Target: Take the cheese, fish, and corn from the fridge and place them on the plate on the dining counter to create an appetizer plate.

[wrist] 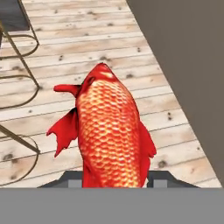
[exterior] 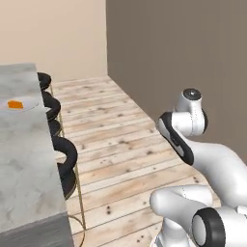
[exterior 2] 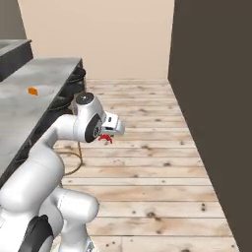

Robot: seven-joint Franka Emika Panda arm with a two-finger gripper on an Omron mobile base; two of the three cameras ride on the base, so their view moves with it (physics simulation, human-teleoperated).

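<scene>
Fish (wrist: 111, 135) is sitting clamped between the fingers of the gripper (exterior 2: 104, 139), its scaled red-orange body filling the space just ahead of the hand and hanging over the wooden floor (exterior 2: 147, 162). Farther off to the arm's left, the dining counter (exterior: 21, 159) is carrying the pale plate (exterior: 29, 104), and the cheese (exterior: 15, 104) is lying on it.
</scene>
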